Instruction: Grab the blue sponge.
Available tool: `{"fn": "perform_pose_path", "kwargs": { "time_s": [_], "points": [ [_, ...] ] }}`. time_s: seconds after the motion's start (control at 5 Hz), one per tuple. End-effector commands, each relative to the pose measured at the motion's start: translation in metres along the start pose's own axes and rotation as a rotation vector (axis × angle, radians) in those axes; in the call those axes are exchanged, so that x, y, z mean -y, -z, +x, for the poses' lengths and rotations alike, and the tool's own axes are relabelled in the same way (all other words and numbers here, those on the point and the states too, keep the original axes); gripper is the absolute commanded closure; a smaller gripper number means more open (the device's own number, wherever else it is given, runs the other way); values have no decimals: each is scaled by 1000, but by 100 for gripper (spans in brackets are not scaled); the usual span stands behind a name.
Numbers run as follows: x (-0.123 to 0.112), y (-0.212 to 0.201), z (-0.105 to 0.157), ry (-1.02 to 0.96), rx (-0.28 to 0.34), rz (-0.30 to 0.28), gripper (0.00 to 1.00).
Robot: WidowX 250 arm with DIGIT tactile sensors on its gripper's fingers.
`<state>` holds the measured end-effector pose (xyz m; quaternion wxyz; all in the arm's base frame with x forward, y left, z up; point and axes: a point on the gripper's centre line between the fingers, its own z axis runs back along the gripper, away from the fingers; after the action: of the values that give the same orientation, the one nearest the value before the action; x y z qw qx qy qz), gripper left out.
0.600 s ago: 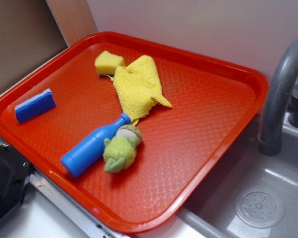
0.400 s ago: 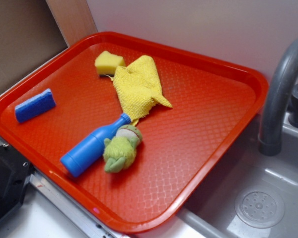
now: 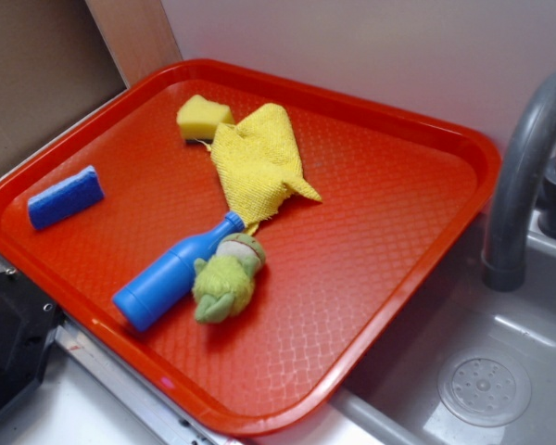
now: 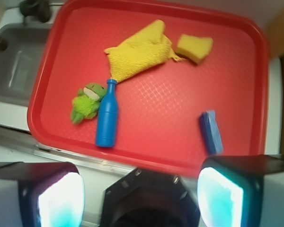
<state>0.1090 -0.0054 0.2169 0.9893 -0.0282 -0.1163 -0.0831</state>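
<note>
Scene: A red tray (image 3: 389, 278) sits beside a grey sink (image 3: 500, 362), with a curved grey faucet (image 3: 519, 176) rising at the sink's edge.

My gripper (image 4: 139, 196): Seen from my wrist camera, my two fingers (image 4: 52, 194) frame the bottom of the picture, well apart, the jaws wide with nothing between them. I hang above the near rim of the tray, clear of everything on it. In the exterior view only a dark part of my body shows at the lower left corner.

Blue sponge (image 3: 65, 197): It stands on its long narrow edge on the tray near the left rim, alone, well apart from the other items. In my wrist view the blue sponge (image 4: 211, 131) lies just above my right-hand finger in the picture.

Blue bottle (image 3: 171, 274): On its side near the tray's front edge, neck pointing toward the yellow cloth (image 3: 258, 162).

Green plush toy (image 3: 226, 276): Lying against the bottle's side.

Yellow sponge (image 3: 202, 116): At the far side of the tray, just beside the cloth's corner.
</note>
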Motion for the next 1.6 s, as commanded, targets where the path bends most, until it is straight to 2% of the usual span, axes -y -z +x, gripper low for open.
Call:
{"fn": "perform_pose_path", "kwargs": {
  "time_s": [0.0,0.2,0.4,0.6,0.8,1.2,1.4],
  "points": [
    [-60,62,4,142,8,12,0],
    [-90,89,9,115,-34,50,0],
    [-106,106,8,88,-86,97,0],
    [-114,131,2,99,-163,137,0],
    [-115,147,-4,98,-221,160,0],
    [-111,188,-15,122,-330,170,0],
    [-117,200,-20,119,-377,211,0]
  ]
}}
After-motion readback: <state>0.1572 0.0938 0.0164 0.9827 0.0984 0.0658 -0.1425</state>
